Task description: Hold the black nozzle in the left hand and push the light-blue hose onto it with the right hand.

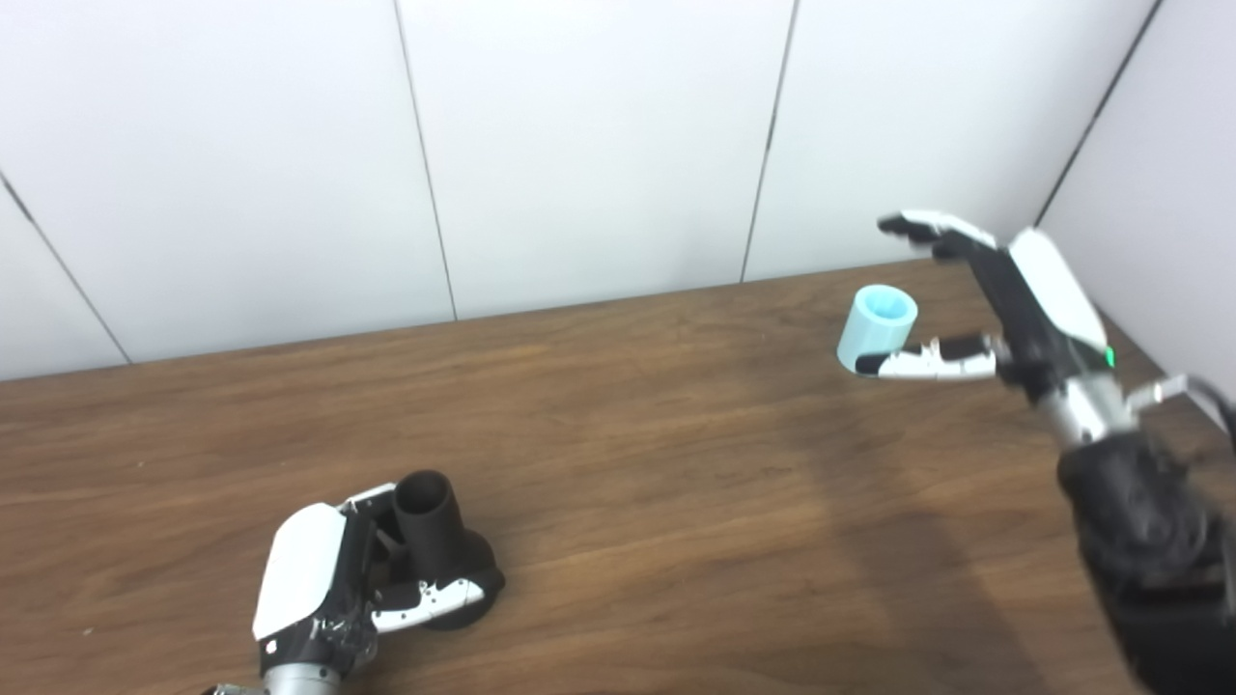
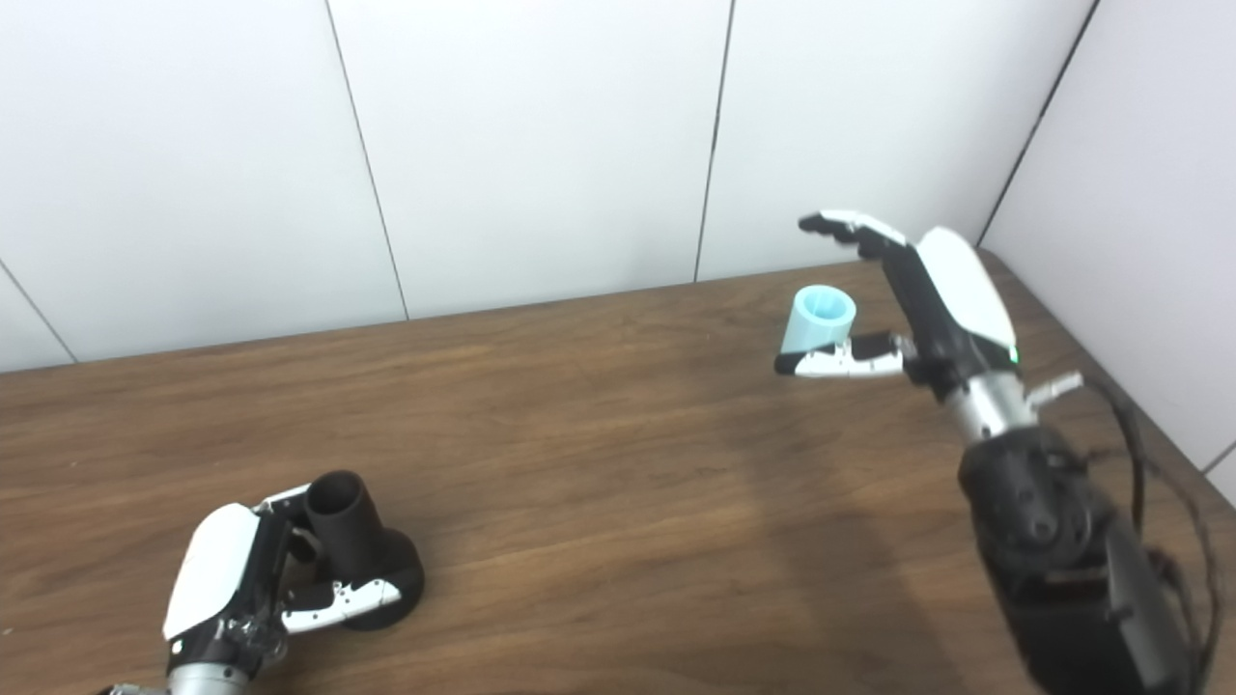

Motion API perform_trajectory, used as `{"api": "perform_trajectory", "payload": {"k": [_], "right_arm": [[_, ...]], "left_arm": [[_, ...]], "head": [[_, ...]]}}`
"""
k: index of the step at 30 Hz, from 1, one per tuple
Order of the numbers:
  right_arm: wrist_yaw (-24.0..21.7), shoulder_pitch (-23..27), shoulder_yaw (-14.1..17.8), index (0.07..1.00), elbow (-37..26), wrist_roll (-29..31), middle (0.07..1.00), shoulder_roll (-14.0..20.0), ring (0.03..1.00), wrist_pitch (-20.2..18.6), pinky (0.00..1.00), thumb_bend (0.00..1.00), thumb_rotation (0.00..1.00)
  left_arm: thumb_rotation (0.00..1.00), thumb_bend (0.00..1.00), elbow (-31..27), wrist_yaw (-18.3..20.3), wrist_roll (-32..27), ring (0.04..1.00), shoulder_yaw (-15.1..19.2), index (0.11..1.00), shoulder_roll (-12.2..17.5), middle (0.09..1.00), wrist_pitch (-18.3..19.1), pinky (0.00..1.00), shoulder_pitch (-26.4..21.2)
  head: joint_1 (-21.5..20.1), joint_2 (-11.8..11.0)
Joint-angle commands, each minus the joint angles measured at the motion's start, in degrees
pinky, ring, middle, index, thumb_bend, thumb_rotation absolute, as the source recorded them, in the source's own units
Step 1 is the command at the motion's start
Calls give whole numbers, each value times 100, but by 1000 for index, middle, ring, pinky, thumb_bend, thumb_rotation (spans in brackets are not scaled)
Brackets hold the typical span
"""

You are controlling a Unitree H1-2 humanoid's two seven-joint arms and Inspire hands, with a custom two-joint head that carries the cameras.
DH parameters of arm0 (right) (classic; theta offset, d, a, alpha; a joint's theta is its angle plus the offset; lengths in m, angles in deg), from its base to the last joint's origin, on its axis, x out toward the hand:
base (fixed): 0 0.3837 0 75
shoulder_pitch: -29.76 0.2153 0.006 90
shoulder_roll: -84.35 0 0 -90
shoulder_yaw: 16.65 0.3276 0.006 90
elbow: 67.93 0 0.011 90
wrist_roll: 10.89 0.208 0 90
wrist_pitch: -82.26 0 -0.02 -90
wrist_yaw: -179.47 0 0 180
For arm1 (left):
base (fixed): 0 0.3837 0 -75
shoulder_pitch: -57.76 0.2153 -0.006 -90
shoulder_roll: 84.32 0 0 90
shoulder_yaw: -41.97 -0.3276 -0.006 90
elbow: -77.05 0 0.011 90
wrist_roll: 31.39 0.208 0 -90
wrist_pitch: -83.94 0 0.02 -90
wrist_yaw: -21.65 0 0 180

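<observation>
We see the left hand (image 1: 333, 579) wrapped around the black nozzle (image 1: 439, 541), which stands upright on its wide base near the front left of the table (image 1: 657, 463). Far to the right, the right hand (image 1: 985, 299) is spread wide, fingers and thumb bracketing the light-blue hose (image 1: 876, 328) without clearly gripping it. The hose stands near the back right corner. The tabletop is dark wood grain; white panelled walls (image 1: 599, 145) meet behind it.

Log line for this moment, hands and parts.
left hand: around nozzle, upright on table | right hand: open beside hose | hose: upright, not grasped | parts: apart
</observation>
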Motion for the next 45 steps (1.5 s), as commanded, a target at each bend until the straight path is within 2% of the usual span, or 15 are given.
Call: {"api": "perform_trajectory", "payload": {"k": [1, 4, 7, 9, 12, 17, 19, 20, 23, 25, 28, 31, 34, 40, 45], "right_arm": [[-233, 510, 0, 726, 142, -248, 767, 478, 822, -176, 770, 865, 77], [-581, 878, -190, 719, 507, -368, 761, 857, 844, -286, 804, 876, 38], [-926, 1306, -578, 730, 1071, -564, 762, 1182, 842, -308, 801, 910, 13], [-999, 1571, -919, 732, 1570, -776, 759, 1311, 831, -139, 792, 928, 29], [-1108, 1861, -1272, 732, 2108, -950, 774, 1356, 839, -54, 800, 937, 44], [-1001, 2338, -1648, 736, 3059, -1079, 787, 1141, 843, 11, 792, 974, 31], [-987, 2493, -1759, 740, 3359, -1134, 741, 1059, 772, -20, 677, 978, 34], [-960, 2565, -1807, 743, 3524, -1131, 697, 1021, 704, 22, 587, 984, 35], [-891, 2716, -1942, 740, 3939, -1182, 699, 923, 681, 66, 547, 1000, 52], [-895, 2793, -2005, 748, 4159, -1181, 752, 867, 744, 7, 594, 993, 78], [-802, 2890, -2110, 765, 4593, -1160, 616, 837, 560, 204, 405, 989, 83], [-774, 2900, -2180, 774, 4781, -1182, 735, 842, 695, 234, 553, 980, 114], [-726, 2886, -2139, 771, 4995, -1066, 780, 816, 762, 275, 637, 973, 111], [-822, 2808, -2104, 737, 5107, -803, 733, 908, 726, 479, 698, 959, 41], [-830, 2771, -2125, 716, 5088, -782, 726, 975, 717, 468, 691, 955, 37]], "left_arm": [[0, 521, 21, 269, -72, 548, -118, 482, -11, 500, -26, 474, 16], [0, 520, -60, 373, -82, 565, -124, 477, -22, 509, 53, 483, 57], [0, 521, -124, 425, -79, 556, -135, 479, -15, 505, 89, 482, 84], [0, 521, -163, 478, -78, 557, -139, 479, -14, 504, 129, 484, 98], [0, 521, -200, 527, -57, 545, -152, 482, -14, 500, 121, 475, 122], [0, 520, -318, 644, 33, 553, -191, 475, -14, 510, 226, 491, 148], [0, 520, -346, 664, 41, 560, -198, 472, -12, 515, 241, 499, 158], [0, 520, -355, 668, 39, 562, -196, 471, -7, 516, 231, 501, 163], [0, 520, -367, 669, 36, 557, -189, 469, 1, 517, 210, 498, 173], [0, 519, -371, 665, 38, 555, -185, 467, 0, 519, 213, 495, 174], [0, 520, -363, 666, 32, 546, -159, 471, 9, 516, 234, 486, 175], [0, 519, -362, 688, 14, 547, -132, 470, 28, 520, 256, 483, 177], [0, 519, -359, 687, 7, 549, -113, 469, 55, 521, 236, 480, 177], [0, 519, -355, 692, -56, 537, -60, 472, 65, 516, 216, 464, 173], [0, 518, -349, 711, -33, 559, -52, 464, 80, 524, 235, 478, 160]], "head": [[-55, 17], [-143, 48], [-135, 83], [-119, 99], [-72, 142], [-17, 180], [-8, 187], [2, 195], [13, 207], [38, 205], [60, 222], [56, 220], [70, 227], [80, 236], [72, 239]]}}
